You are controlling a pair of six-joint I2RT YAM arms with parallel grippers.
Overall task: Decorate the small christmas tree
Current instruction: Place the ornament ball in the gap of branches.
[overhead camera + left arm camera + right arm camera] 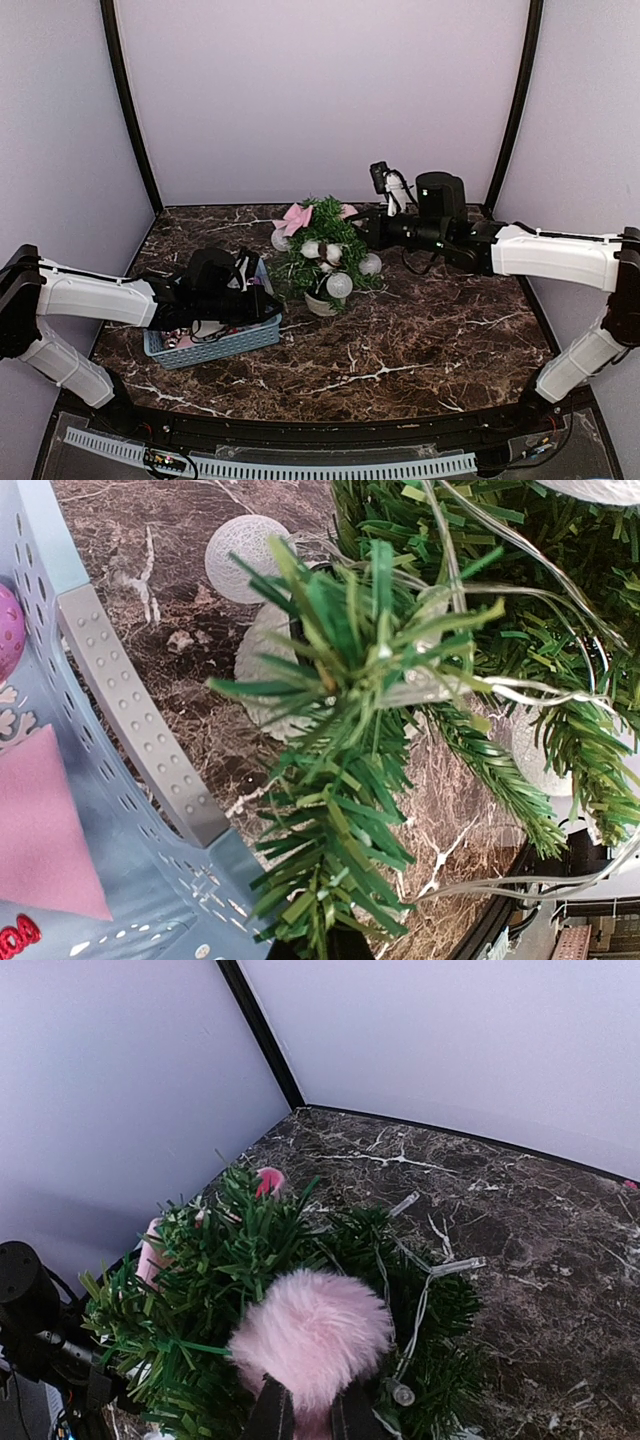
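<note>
The small christmas tree (pixel 322 255) stands mid-table in a white pot (pixel 319 304), hung with white balls (pixel 339 285), a pink bow (pixel 293 218) and a clear light string (pixel 430 1290). My right gripper (pixel 312 1418) reaches in at the tree's top from the right and is shut on a fluffy pink pompom (pixel 312 1335), which rests against the upper branches. My left gripper (pixel 266 291) sits between the basket and the tree's lower left side. It is shut on a green branch (pixel 345 780) that sticks straight out of its jaws.
A light blue perforated basket (pixel 215 345) with pink ornaments (pixel 45 830) stands just left of the tree, under my left arm. Pale lavender walls close the table at the back and sides. A black rail runs along the near edge (pixel 330 428).
</note>
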